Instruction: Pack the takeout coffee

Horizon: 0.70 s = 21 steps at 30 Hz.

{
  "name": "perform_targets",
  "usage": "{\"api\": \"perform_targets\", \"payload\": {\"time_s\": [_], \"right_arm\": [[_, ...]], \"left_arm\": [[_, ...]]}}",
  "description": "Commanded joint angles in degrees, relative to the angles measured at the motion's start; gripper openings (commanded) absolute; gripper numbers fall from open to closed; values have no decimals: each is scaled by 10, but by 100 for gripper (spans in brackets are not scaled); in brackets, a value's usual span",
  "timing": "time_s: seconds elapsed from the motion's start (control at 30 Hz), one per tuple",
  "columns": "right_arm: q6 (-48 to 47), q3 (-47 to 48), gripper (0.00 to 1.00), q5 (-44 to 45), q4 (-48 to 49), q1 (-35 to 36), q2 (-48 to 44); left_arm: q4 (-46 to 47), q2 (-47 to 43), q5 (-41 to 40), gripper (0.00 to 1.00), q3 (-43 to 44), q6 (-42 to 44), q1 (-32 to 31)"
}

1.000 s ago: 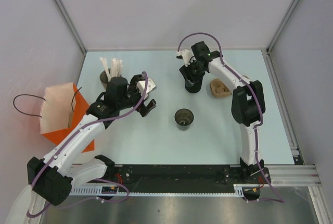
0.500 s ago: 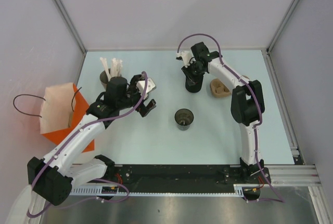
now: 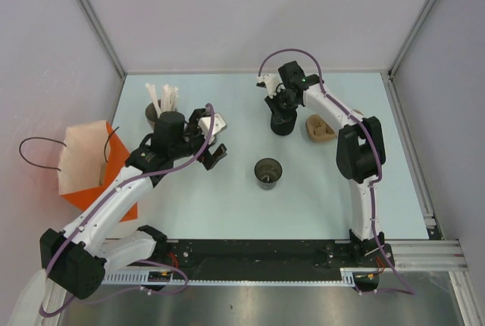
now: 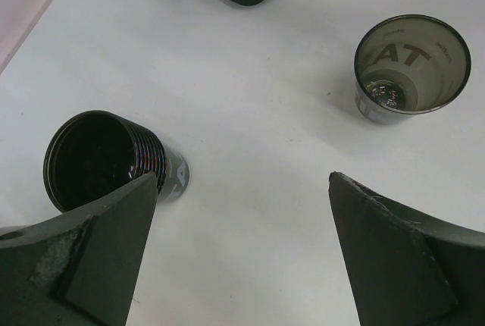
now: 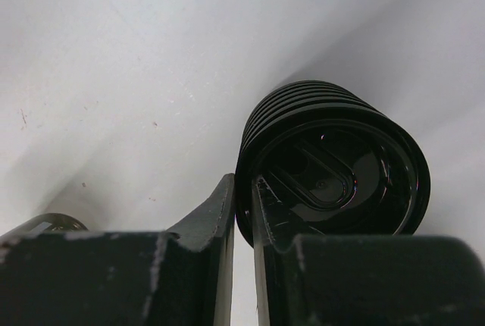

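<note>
Right claw (image 5: 242, 193) pinches the top lid's rim in the stack of black lids.
Left claw (image 4: 241, 186) spread wide; stack of nested grey cups beside its lower-left finger, grey cup (image 4: 411, 68) upper right.

L pincer (image 4: 241, 183) spread wide, R pincer (image 5: 242, 189) prob. pinched

From above, the right jaws cover the top of the stack of black lids (image 5: 333, 182). On the right wrist camera they mask the top lid's near rim; I can't tell whether they grip it. The left wrist view crops the stack of lids at the top edge. The brown lump (image 3: 318, 127) is too small to identify.
</note>
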Motion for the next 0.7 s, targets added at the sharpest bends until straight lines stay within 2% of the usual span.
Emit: {"api": "perform_targets", "payload": {"time_s": [0.0, 0.43, 0.63, 0.67], "right_arm": [[14, 32, 15, -18, 1, -3, -23], [26, 67, 14, -31, -14, -14, -38], [36, 97, 10, -107, -56, -45, -55], [36, 102, 9, -148, -67, -49, -57]], "left_arm": [[24, -7, 18, 100, -8, -6, 5], [25, -13, 16, 100, -9, -5, 6], [25, -16, 17, 100, -9, -4, 7], [24, -17, 18, 100, -9, -3, 7]]}}
